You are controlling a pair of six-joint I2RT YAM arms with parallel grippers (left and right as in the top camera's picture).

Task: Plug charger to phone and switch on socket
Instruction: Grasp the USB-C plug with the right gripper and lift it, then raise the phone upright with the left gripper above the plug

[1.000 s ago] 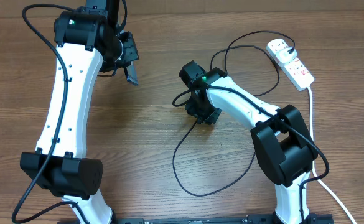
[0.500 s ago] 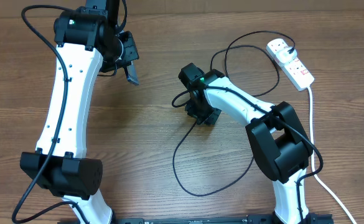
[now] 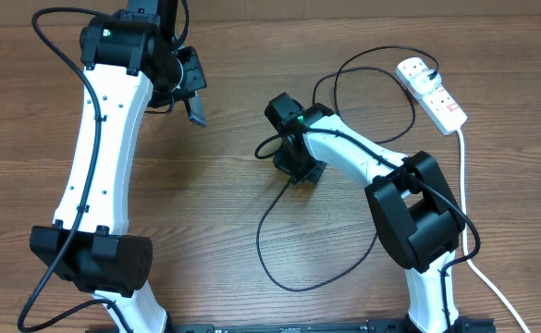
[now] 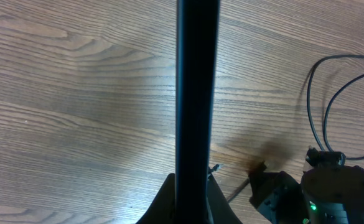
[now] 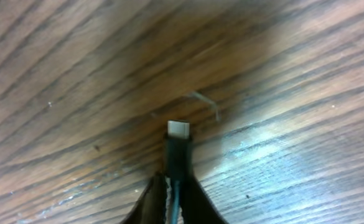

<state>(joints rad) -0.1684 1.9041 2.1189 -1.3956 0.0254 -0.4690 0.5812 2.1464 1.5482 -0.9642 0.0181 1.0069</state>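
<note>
Since a second ago the right arm [image 3: 362,162] has swung its elbow slightly leftward and carried its hand a touch down and to the left, while the left arm [image 3: 104,157] has kept its pose. At the far left, the left hand [image 3: 192,97] hangs above the desk [image 3: 205,213] near the far edge, its fingers pressed together on the phone [image 4: 197,93]. The left wrist view shows the phone edge-on as a slim dark bar rising from between the fingers, so its screen cannot be seen. Nearer the middle, the right hand [image 3: 300,172] sits low over the wood, pinching the charger [image 3: 258,248] just behind its small plug tip. In the right wrist view the metal end of that tip juts out past the fingertips and points along the desk, close to the surface; whether it touches cannot be told. From the hand, the thin black cable drops into a wide loop on the desk toward the near edge, then curls back up in further loops toward the right. At the far right lies the socket [image 3: 434,92], set at a slant, with red marks on its face and the charger's black plug seated in its far outlet. A white cord [image 3: 463,185] runs from it down the right side.
</note>
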